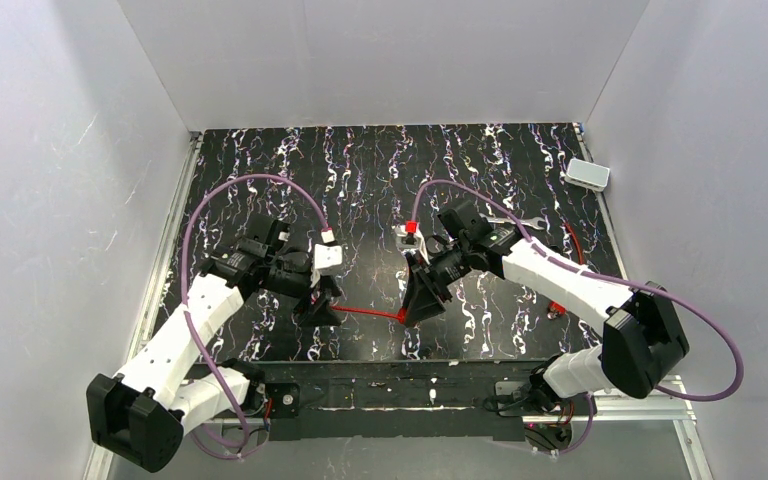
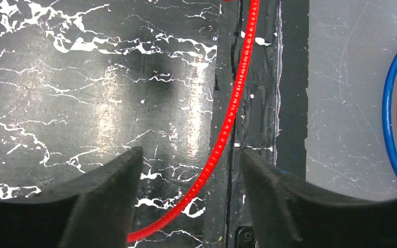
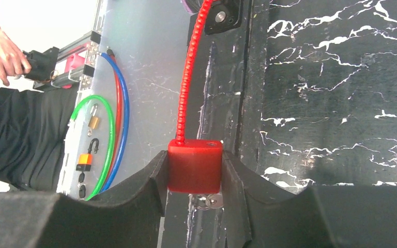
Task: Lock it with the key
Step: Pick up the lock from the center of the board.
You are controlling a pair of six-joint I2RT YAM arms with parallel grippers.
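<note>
Top external view, Dana: where are the edges, and what room is there?

Sam, white walls close in the table [image 1: 360,170] on the left, back and right. Both grippers sit low by its near edge. Behind them the marbled top runs to the back wall, with a small white box [image 1: 587,174] at the far right corner.

And the lock?

The padlock [image 3: 194,173] sits at the near edge, right of centre, pinched on both flanks by the right gripper [image 3: 194,157]. Its red cable [image 1: 365,312] runs left along the edge to the left gripper [image 2: 190,155]. That gripper's jaws stand apart, and the cable passes between them touching neither finger.

Materials and shapes?

The padlock body is a smooth red block with rounded corners, plastic by the look of it. The cable is ribbed like a row of beads. The fingers [image 3: 134,196] are matte black curved wedges. The table is glossy black with white veining. A dark, scuffed strip borders it, and a pale grey surface lies beyond.

What is hard to see?

The key [image 3: 210,201] shows only as a small silvery head with a hole, just below the padlock between the fingers. I cannot tell whether it sits in the keyhole. From above, the right gripper covers most of the padlock. The left wrist view cuts the cable off at both ends. Off the table, the right wrist view shows coloured loops [image 3: 111,129] and a person's hand [image 3: 0,51], cropped at the frame corner.
</note>
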